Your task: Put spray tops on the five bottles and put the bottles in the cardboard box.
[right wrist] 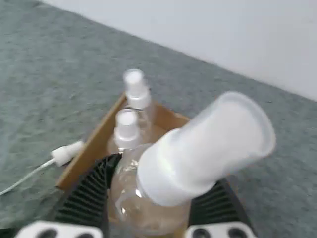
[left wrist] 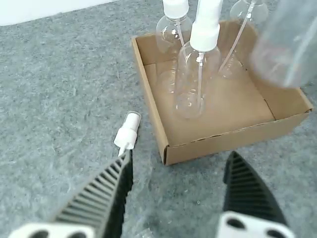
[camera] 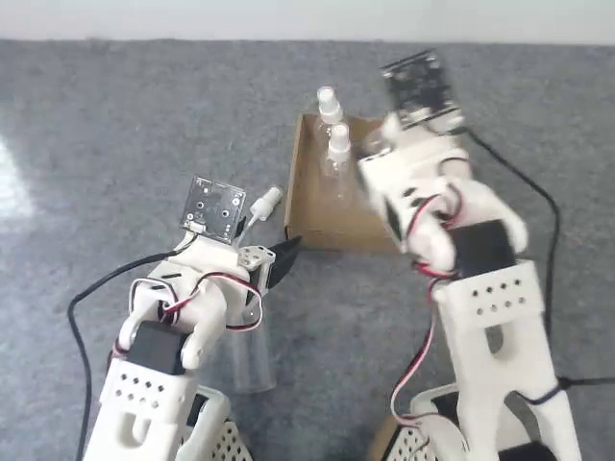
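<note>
The cardboard box [camera: 306,206] [left wrist: 218,144] stands open on the grey carpet. Inside it, clear bottles with white spray tops stand upright [camera: 338,146] [left wrist: 197,74] [right wrist: 127,130], one behind another [camera: 330,104] [left wrist: 173,25] [right wrist: 136,91]. My right gripper [right wrist: 148,203] is shut on a further capped bottle [right wrist: 198,153] [left wrist: 290,44], held tilted above the box. A loose spray top [camera: 264,204] [left wrist: 127,132] [right wrist: 67,151] lies on the carpet just outside the box's left wall. My left gripper [camera: 274,261] [left wrist: 173,193] hangs open near that top, with nothing in it.
A clear bottle without a top [camera: 252,357] lies on the carpet beside the left arm's base. Black cables trail over the carpet on both sides. Bare carpet stretches to the left of the box.
</note>
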### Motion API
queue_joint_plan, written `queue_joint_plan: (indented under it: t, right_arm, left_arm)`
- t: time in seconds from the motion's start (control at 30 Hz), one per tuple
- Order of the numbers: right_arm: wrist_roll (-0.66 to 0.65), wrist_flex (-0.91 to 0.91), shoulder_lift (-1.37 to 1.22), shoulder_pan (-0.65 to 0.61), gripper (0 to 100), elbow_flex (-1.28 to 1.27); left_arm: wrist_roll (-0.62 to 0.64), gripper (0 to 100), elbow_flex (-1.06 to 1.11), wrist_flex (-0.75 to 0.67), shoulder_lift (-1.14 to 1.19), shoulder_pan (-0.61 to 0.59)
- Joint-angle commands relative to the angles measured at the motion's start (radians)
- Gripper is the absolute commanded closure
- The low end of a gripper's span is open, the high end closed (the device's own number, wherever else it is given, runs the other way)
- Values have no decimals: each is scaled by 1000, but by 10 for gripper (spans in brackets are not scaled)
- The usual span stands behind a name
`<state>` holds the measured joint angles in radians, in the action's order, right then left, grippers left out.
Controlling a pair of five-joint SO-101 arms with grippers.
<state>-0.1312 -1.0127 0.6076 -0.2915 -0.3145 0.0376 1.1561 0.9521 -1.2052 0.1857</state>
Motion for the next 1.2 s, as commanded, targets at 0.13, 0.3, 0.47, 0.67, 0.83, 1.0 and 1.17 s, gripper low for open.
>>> queue_joint_plan:
  t: [0.13, 0.3, 0.47, 0.67, 0.83, 1.0, 1.17]
  right_arm:
    - [-71, 127, -25, 102, 993, -8]
    - [-61, 298, -170, 120, 993, -74]
    - [-60, 364, -265, 117, 993, -74]
    - [-58, 487, -358, 120, 993, -123]
    - [-58, 598, -383, 120, 993, -219]
    - [-60, 714, -386, 120, 993, -304]
    - [-60, 765, -387, 122, 993, -347]
  left_arm:
    - [-5, 740, 1, -23, -14, -8]
    - [-5, 742, 2, -23, -14, -8]
    - [-5, 742, 2, -23, -14, -8]
    - [-5, 742, 2, -23, -14, -8]
    - [-5, 742, 2, -23, -14, -8]
    - [-5, 742, 2, -23, -14, -8]
    - [-5, 742, 2, -23, -14, -8]
